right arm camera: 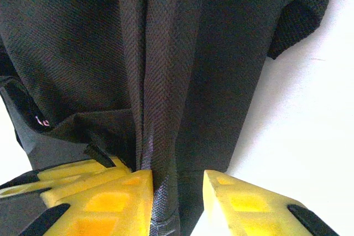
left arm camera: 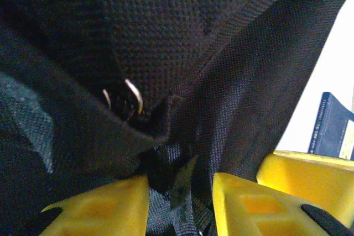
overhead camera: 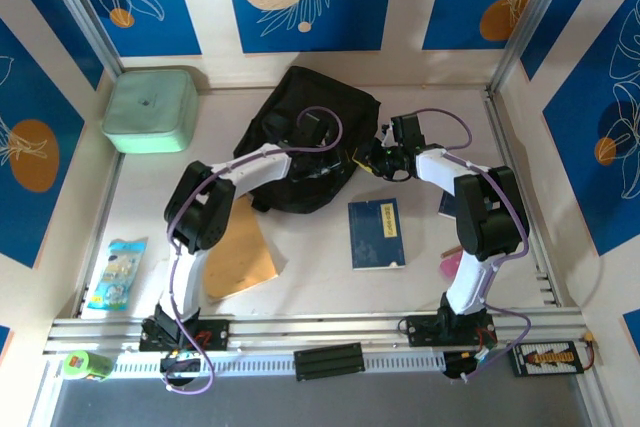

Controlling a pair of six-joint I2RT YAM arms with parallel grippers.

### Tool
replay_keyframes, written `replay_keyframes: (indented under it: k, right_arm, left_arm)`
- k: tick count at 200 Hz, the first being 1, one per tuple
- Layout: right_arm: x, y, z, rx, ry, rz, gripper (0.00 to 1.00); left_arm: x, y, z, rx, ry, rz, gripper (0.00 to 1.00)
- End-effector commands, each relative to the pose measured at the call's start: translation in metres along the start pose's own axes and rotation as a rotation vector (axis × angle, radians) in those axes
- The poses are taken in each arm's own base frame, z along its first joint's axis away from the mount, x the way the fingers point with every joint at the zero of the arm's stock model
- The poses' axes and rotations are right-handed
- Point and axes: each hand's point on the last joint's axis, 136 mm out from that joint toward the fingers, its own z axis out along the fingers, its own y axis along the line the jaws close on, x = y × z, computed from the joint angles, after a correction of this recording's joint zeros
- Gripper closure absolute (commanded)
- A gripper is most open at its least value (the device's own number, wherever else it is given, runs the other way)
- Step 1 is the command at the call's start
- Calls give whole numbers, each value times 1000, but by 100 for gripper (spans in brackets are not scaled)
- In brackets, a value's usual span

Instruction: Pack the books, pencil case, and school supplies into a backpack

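Observation:
The black backpack (overhead camera: 300, 132) lies at the middle back of the table. My left gripper (overhead camera: 335, 159) is at its lower right edge, shut on a bunch of backpack fabric and strap (left arm camera: 182, 192) between its yellow fingers (left arm camera: 105, 208). Right beside it, my right gripper (overhead camera: 372, 160) is open around a fold of the backpack's edge (right arm camera: 166, 136). The right gripper's yellow finger (left arm camera: 310, 175) shows in the left wrist view. One dark blue book (overhead camera: 376, 233) with a pale label lies flat in front of the backpack; its corner (left arm camera: 334, 131) shows beyond the fabric. A second book (overhead camera: 446, 204) is mostly hidden behind the right arm.
A mint-green square box (overhead camera: 150, 109) stands at the back left. A brown envelope (overhead camera: 240, 257) lies by the left arm, a blue-and-white packet (overhead camera: 117, 272) at the front left, a pink item (overhead camera: 452, 263) by the right arm's base. Walls close in on both sides.

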Motion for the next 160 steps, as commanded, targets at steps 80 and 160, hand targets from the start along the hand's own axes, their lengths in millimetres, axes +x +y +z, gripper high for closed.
replay_keyframes:
  k: [80, 160]
  right_arm:
    - [18, -11, 2, 33, 52, 24, 70]
    - [16, -6, 3, 35, 44, -7, 70]
  left_arm:
    - [-7, -11, -19, -8, -44, 29, 81]
    - [1, -3, -39, 2, -55, 54, 100]
